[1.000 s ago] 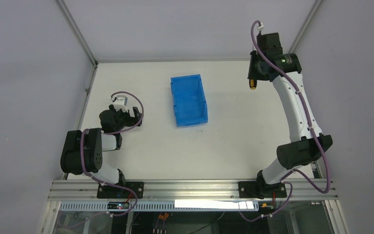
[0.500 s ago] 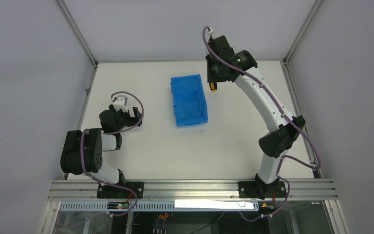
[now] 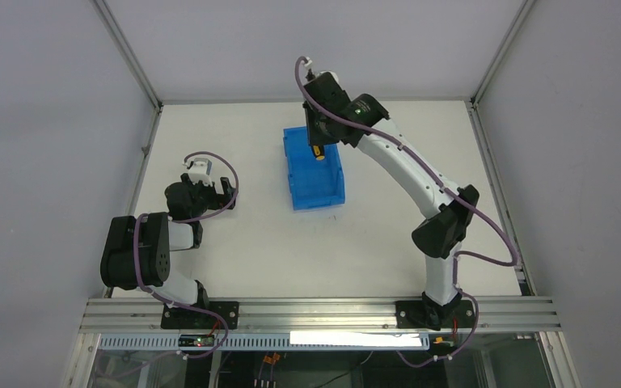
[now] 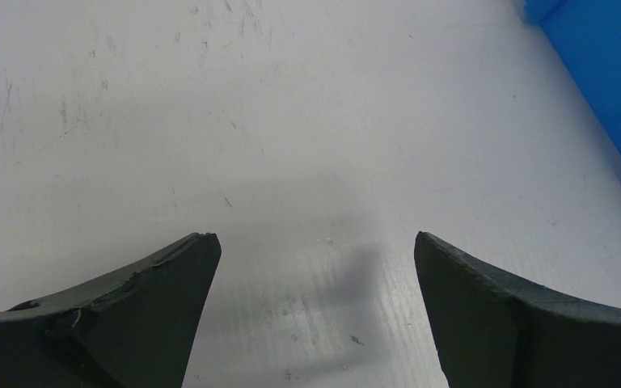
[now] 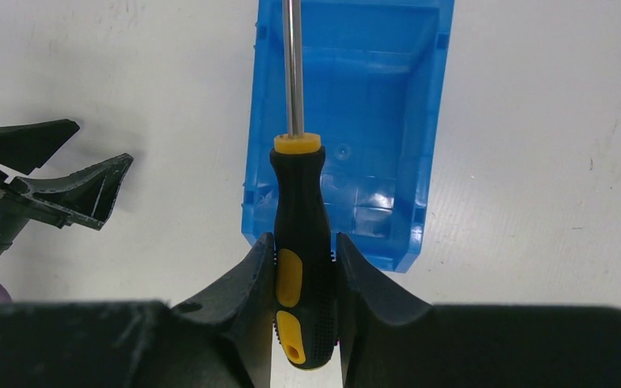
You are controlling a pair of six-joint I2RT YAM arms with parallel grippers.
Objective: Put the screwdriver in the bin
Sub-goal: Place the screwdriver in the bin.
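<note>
Nearest, the left gripper (image 4: 315,242) hangs low over the white table (image 4: 210,97), jaws apart and empty; farther out, the right gripper (image 5: 306,250) is clamped on the screwdriver (image 5: 299,202) by its black handle, holding it above the blue bin (image 5: 430,121); the release is likely safest centred and lowered between the walls, so the tool cannot bounce out.

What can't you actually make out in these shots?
- Right wrist view: the tip of the screwdriver, cut off by the top edge.
- Top view: most of the screwdriver and part of the far end of the bin, hidden by the right gripper.
- Left wrist view: most of the bin, cut off at the right edge.
</note>
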